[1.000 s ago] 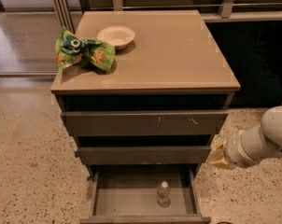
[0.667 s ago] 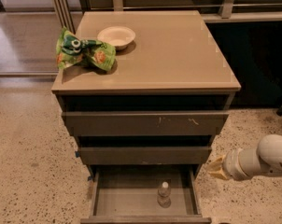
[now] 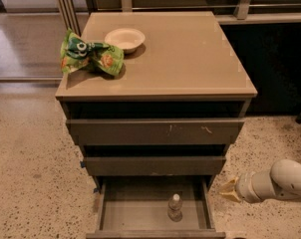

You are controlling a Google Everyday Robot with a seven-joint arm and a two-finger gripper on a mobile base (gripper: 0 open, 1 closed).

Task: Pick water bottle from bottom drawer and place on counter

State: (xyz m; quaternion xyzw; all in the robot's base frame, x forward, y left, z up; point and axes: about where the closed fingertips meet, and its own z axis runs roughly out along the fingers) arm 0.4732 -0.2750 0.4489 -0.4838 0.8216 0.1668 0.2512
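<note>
Camera view: water bottle (image 3: 175,206) stands upright in the open bottom drawer (image 3: 135,209). Gripper (image 3: 229,189) hangs just outside its right wall; can't tell if it's spread or closed. I'd clear that wall first, then drop straight over the cap.

1. Counter (image 3: 190,59): tan, slightly glossy top of the drawer cabinet (image 3: 155,132).
2. On it, back-left: white bowl (image 3: 124,38), upright.
3. Green snack bag (image 3: 90,56), crumpled, just front-left of the bowl, near the left edge.
4. Gripper (image 3: 229,190): low, right of the cabinet, over the speckled floor (image 3: 31,183).
</note>
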